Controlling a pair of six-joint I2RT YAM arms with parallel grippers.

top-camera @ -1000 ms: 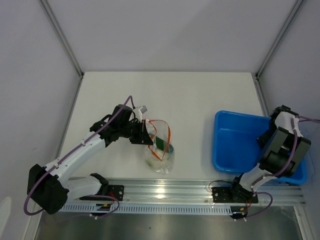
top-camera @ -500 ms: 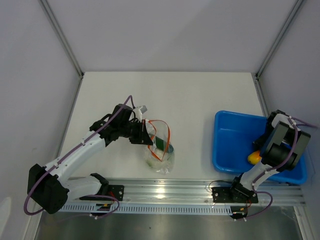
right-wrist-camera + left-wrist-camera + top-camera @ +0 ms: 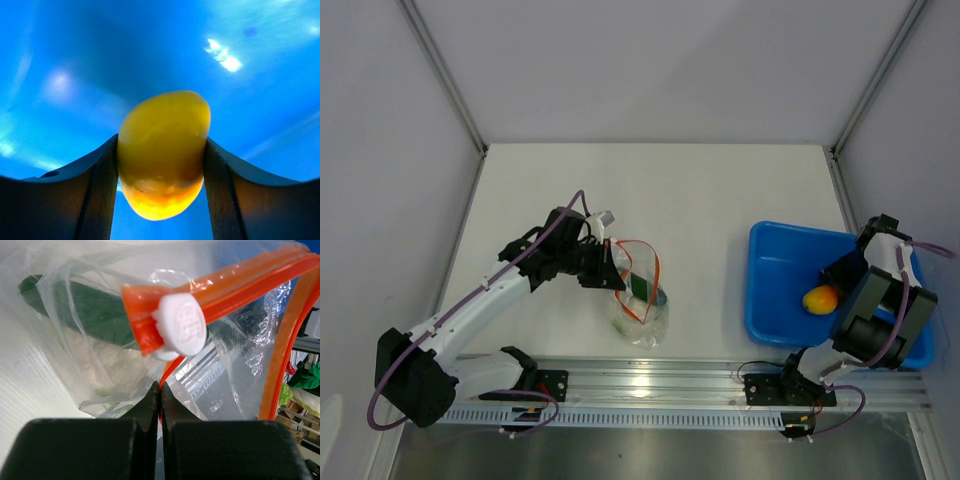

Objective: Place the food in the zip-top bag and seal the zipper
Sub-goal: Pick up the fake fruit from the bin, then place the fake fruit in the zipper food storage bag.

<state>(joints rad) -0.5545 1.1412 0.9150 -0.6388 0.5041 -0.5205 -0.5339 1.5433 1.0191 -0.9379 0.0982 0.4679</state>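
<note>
At three o'clock from the zip-top bag (image 3: 642, 308), well apart, the blue tray (image 3: 775, 300) sits beneath the right gripper (image 3: 162, 155), clamped on the yellow-orange fruit (image 3: 820, 298). At the bag's nine o'clock edge the left gripper (image 3: 160, 396) pinches the zipper (image 3: 250, 277) strip; cucumber (image 3: 95, 305) and leafy lump (image 3: 117, 357) lie inside.

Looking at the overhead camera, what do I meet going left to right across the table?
left gripper, pinching the bag's edge → zip-top bag → blue tray → yellow-orange fruit, held by the right gripper
</note>
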